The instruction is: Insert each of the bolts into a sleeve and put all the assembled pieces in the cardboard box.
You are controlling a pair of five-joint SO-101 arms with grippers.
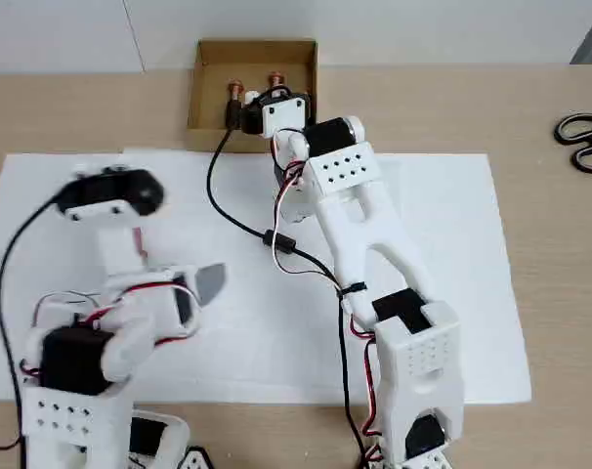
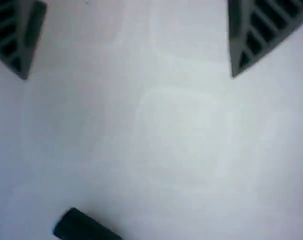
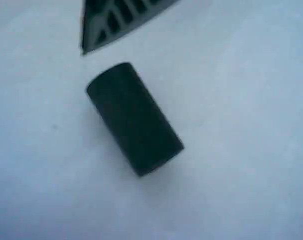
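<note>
High view: progress?
— Two copper-tipped pieces (image 1: 235, 93) sit in the brown cardboard box (image 1: 203, 93) at twelve o'clock. One black cylindrical sleeve (image 3: 134, 125) lies loose; left claw (image 2: 129, 70) gapes empty, right claw (image 3: 99, 37) I cannot tell.

The high camera looks steeply down from well above over the light wooden counter (image 1: 530, 107). The left wrist camera, looking past its spread left pincer (image 2: 129, 75), and the right wrist camera both face down, very close, onto the large white paper sheet (image 1: 452, 254), which all three views share.
</note>
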